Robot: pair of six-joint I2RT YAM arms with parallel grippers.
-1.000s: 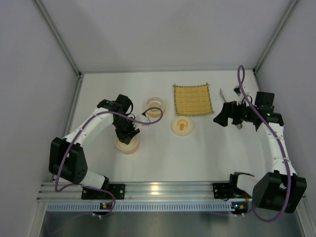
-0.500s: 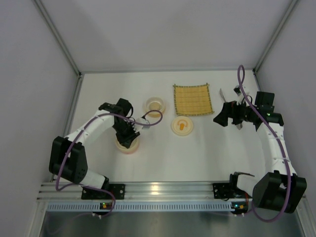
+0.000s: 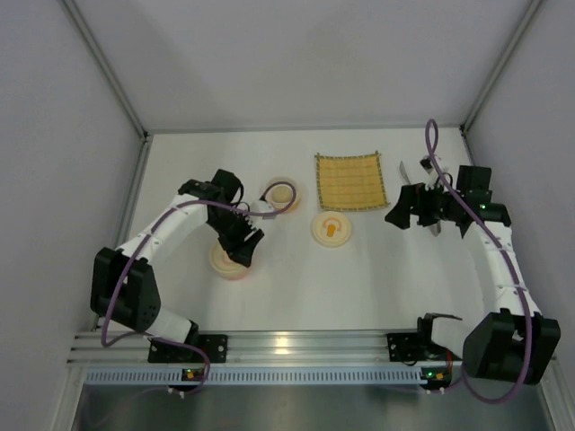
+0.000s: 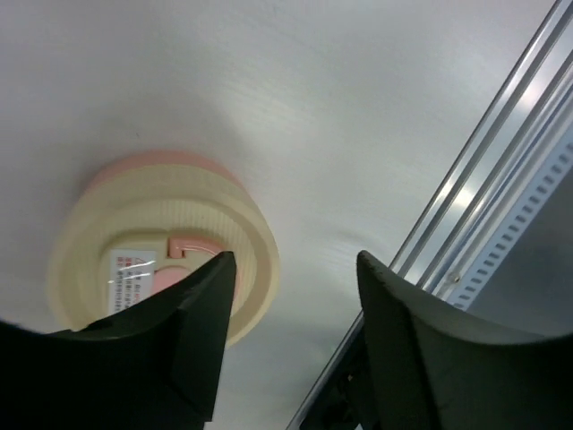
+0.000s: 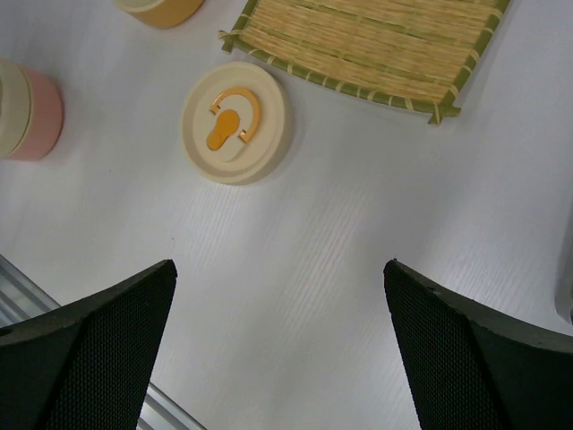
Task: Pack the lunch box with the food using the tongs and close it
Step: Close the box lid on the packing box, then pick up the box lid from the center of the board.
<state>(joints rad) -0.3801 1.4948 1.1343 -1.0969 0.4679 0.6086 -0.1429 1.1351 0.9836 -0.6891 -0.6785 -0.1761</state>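
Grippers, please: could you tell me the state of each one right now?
Left gripper: open, holding nothing.
Right gripper: open, holding nothing.

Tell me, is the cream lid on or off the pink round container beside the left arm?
On. In the left wrist view the ribbed cream lid covers the pink round container, only its rim showing.

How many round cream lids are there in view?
2. One round cream lid caps the pink round container by the left gripper; the orange-marked lid lies flat beside the yellow woven mat. None seems hidden.
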